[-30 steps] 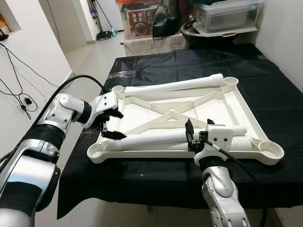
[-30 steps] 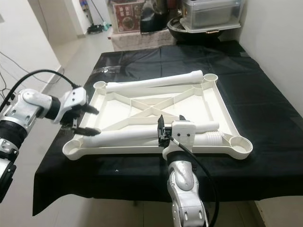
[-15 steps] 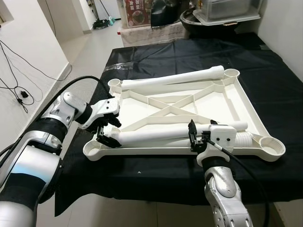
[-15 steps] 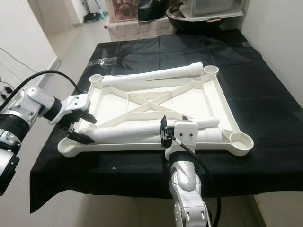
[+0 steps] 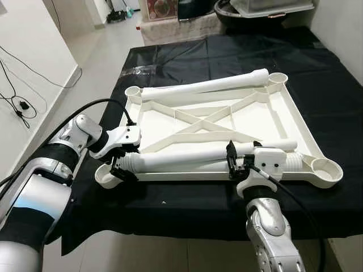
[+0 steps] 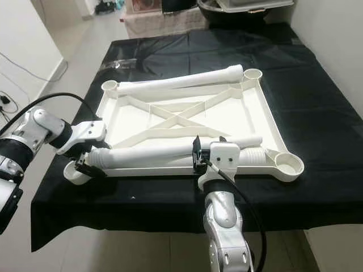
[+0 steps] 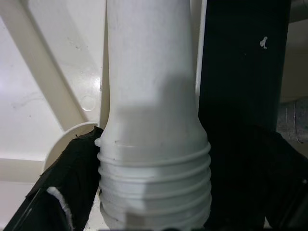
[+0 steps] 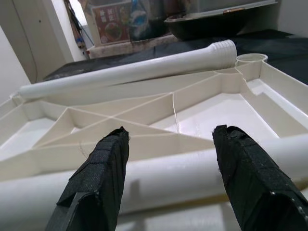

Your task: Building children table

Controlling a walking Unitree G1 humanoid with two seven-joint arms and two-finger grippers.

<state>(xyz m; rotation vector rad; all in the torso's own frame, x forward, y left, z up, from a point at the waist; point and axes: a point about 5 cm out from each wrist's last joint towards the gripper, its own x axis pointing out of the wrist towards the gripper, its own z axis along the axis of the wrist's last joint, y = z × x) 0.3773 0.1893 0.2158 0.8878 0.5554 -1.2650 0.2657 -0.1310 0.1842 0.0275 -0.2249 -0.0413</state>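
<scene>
A white plastic tabletop [image 5: 266, 122] lies upside down on a table draped in black cloth [image 5: 187, 62], its underside showing a raised rim, ribs that cross in an X at the middle, and a round socket at each corner. At least three white table legs lie on it. The far leg [image 5: 207, 88] rests along the far rim, its ribbed end beside the far right socket [image 5: 277, 77]. Two legs lie side by side along the near rim, one smooth and slightly tapered, with a threaded, ridged collar at its left end. The left gripper [image 5: 118, 165] is at that end, close to the near left socket [image 5: 106, 177] — in the left wrist view the ridged collar sits between the two black fingers [image 7: 72, 178], which close on it from either side. The right gripper [image 5: 231, 162] stands over the middle of the near legs, and the right wrist view shows its fingers [image 8: 98, 168] spread apart above the legs, not gripping them. The other near leg's ribbed end lies at the near right, just beside the near right socket [image 5: 326, 167]. Beyond the table stands a red printed panel [image 8: 111, 30] with a picture of a dish — its writing is too small to read.
</scene>
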